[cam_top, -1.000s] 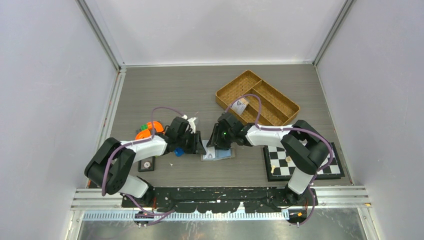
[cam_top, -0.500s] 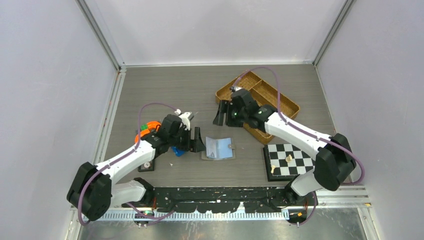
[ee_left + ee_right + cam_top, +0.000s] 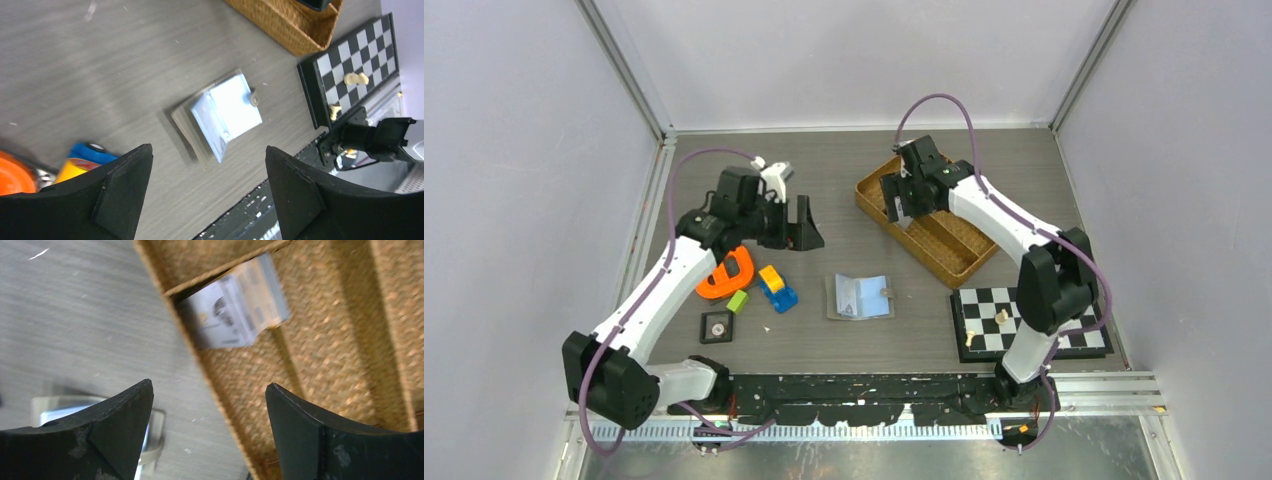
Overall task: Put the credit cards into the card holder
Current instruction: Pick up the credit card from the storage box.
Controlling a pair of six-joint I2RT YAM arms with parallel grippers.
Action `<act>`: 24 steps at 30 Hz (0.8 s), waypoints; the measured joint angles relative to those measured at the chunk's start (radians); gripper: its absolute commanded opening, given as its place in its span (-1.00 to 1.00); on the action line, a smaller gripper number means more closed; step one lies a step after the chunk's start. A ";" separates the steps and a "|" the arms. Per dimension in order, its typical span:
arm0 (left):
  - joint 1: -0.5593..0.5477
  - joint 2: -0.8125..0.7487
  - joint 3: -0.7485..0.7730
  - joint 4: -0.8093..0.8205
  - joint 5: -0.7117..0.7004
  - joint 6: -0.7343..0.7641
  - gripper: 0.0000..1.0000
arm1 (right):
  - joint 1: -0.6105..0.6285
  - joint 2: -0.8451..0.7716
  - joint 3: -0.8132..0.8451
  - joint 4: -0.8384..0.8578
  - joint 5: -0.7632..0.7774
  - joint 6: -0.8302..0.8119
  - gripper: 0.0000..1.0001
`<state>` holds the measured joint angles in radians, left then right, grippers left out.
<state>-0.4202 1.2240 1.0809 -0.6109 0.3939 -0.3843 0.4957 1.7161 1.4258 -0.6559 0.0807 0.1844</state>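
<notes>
Both claws spread wide, empty, touching nothing. Right gripper (image 3: 902,198) hangs over wicker basket (image 3: 320,340); credit cards (image 3: 235,302), a pale blurred stack, lie inside just ahead of its fingers. Card holder (image 3: 220,115) lies open, light blue inside, on the table ahead of left gripper (image 3: 802,225).

Right wrist view: stack of pale whitish-grey rectangular credit cards (image 3: 240,302) in the woven wicker tray (image 3: 325,365) was blurred; count and print unreadable. Grey folding card holder (image 3: 52,407) was mostly hidden behind a finger (image 3: 100,440) of the right gripper (image 3: 209,385). Left wrist view: orange plastic toy (image 3: 10,177) was cut by the picture's edge; blue-and-yellow toy car (image 3: 85,155) was half covered by the left gripper (image 3: 209,146).
</notes>
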 measured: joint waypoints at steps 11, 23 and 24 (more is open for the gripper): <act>0.064 0.035 -0.018 -0.037 -0.005 0.105 0.72 | -0.126 0.246 0.237 -0.097 -0.122 -0.260 0.77; 0.076 0.055 -0.023 -0.037 0.003 0.109 0.72 | -0.159 0.410 0.418 -0.195 -0.244 -0.380 0.70; 0.076 0.055 -0.023 -0.037 0.003 0.109 0.72 | -0.162 0.419 0.424 -0.199 -0.244 -0.384 0.69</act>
<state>-0.3447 1.2785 1.0584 -0.6476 0.3969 -0.2752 0.3340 2.1349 1.8496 -0.8551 -0.1631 -0.1997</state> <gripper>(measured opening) 0.857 0.860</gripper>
